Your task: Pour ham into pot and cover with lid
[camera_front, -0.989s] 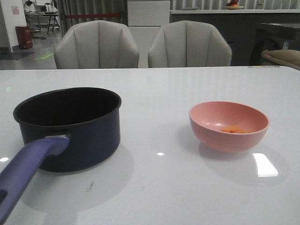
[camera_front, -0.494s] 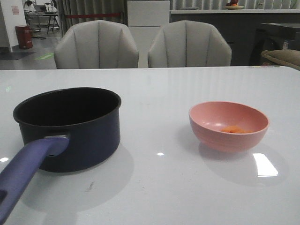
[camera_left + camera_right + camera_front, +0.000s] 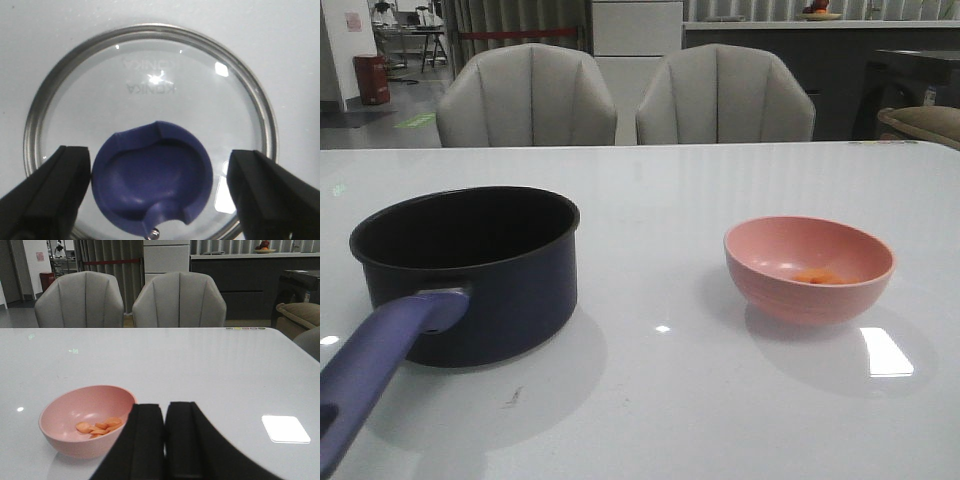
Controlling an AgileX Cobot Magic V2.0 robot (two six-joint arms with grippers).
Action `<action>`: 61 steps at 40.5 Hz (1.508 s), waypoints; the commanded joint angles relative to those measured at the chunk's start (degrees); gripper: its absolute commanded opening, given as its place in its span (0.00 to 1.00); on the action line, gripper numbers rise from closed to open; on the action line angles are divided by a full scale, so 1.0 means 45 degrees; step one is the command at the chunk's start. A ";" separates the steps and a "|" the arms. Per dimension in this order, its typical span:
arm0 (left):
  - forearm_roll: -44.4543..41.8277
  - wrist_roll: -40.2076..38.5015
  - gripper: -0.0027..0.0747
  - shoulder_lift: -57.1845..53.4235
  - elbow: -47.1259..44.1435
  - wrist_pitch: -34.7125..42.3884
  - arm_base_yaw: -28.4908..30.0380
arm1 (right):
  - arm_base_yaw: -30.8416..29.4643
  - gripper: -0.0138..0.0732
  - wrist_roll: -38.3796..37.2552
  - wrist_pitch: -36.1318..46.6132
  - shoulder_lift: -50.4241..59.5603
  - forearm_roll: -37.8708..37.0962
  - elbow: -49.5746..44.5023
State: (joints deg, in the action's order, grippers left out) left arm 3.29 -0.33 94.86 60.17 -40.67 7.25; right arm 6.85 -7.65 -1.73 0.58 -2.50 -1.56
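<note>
The dark navy pot [image 3: 470, 270] stands at the table's left, its purple-blue handle [image 3: 380, 365] pointing to the near edge. The ham [image 3: 817, 277], a few orange-pink bits, lies in the pink bowl [image 3: 808, 268] at the right; it also shows in the right wrist view [image 3: 99, 426]. The clear glass lid [image 3: 150, 80] with its blue knob [image 3: 152, 175] lies flat on the table under my left gripper [image 3: 159, 192], which is open, one finger on each side of the knob. My right gripper [image 3: 165, 440] is shut and empty, near the bowl [image 3: 85, 420]. Neither gripper shows in the front view.
Two grey chairs [image 3: 525, 95] [image 3: 725, 95] stand behind the table's far edge. A bright light reflection [image 3: 885, 352] lies on the glossy white tabletop near the bowl.
</note>
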 commanded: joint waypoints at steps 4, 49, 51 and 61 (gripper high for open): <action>-0.0047 0.0289 0.76 -0.2209 0.0060 0.0702 -0.0775 | -0.0062 0.34 0.0048 0.1137 0.0261 -0.0119 0.0064; 0.0124 0.0289 0.76 -1.9266 -0.8489 0.5275 -0.3453 | -0.0062 0.34 0.0048 0.1137 0.0261 -0.0119 0.0064; 0.0216 0.0289 0.76 -1.9774 -0.8754 0.5556 -0.3453 | -0.0062 0.34 0.0048 0.1137 0.0261 -0.0119 0.0064; 0.0343 0.0289 0.76 -2.0508 -0.9082 0.5717 -0.3453 | -0.0062 0.34 0.0048 0.1137 0.0261 -0.0119 0.0064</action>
State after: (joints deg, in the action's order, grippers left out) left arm 4.13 0.98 1.89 17.85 -20.21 -7.90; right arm 6.85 -7.65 -1.73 0.58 -2.50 -1.56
